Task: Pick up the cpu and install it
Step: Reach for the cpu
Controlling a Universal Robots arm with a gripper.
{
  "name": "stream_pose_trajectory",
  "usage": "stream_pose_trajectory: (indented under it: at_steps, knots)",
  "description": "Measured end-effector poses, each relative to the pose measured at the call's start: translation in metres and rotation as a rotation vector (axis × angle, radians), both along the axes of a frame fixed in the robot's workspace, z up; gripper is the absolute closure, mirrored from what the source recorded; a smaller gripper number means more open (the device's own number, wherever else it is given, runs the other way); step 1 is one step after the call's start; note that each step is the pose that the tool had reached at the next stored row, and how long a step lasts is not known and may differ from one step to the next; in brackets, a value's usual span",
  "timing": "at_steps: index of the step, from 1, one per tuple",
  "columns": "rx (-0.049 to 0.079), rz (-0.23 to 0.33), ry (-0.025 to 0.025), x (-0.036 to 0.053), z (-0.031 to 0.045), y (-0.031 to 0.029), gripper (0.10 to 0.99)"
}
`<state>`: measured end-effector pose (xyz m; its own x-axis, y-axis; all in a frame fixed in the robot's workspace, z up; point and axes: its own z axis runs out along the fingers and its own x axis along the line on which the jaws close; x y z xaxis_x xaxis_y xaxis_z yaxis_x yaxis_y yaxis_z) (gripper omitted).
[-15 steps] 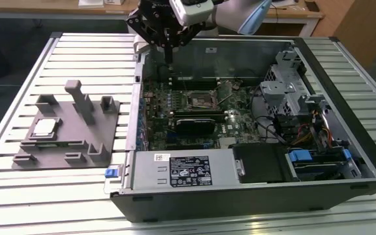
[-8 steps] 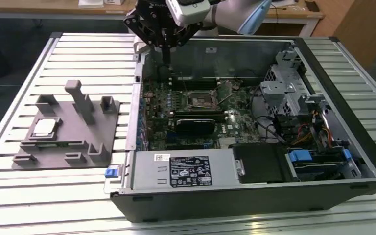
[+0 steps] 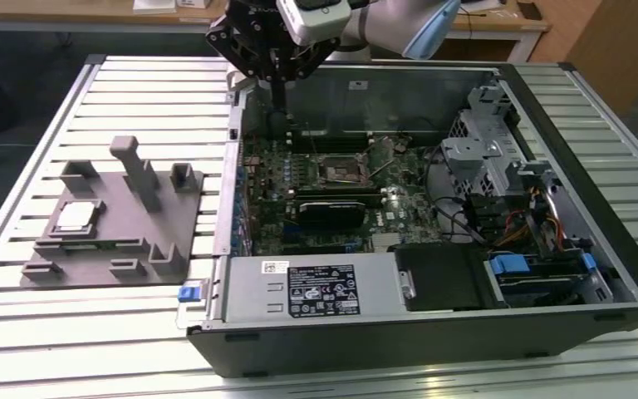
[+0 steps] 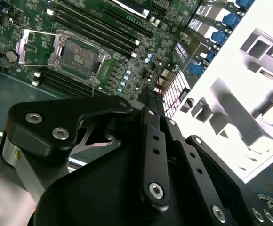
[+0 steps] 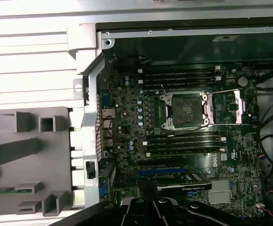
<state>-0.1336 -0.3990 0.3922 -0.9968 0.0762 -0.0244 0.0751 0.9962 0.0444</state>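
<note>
Black open-sided computer case (image 3: 408, 341) lies with the grey plastic fixture block (image 3: 130, 249) beside it, at the exterior view's left. My black gripper (image 3: 279, 116) hangs above the case's edge, fingers (image 4: 151, 122) seemingly drawn together on nothing. I find the square motherboard socket (image 5: 186, 110) unfilled. The silvery-white square cpu (image 3: 76, 218), thin dark rim, rests flat on the fixture: pickup and installation both outstanding

Glare whitens the fixture (image 4: 240, 117); elsewhere seemingly even.
</note>
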Motion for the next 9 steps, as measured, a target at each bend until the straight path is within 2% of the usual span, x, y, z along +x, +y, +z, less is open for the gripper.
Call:
stream_pose_trajectory:
  at_steps: [9]
  knots:
    - [0.000, 0.000, 0.0001, -0.0038, -0.0006, 0.0000, 0.980]
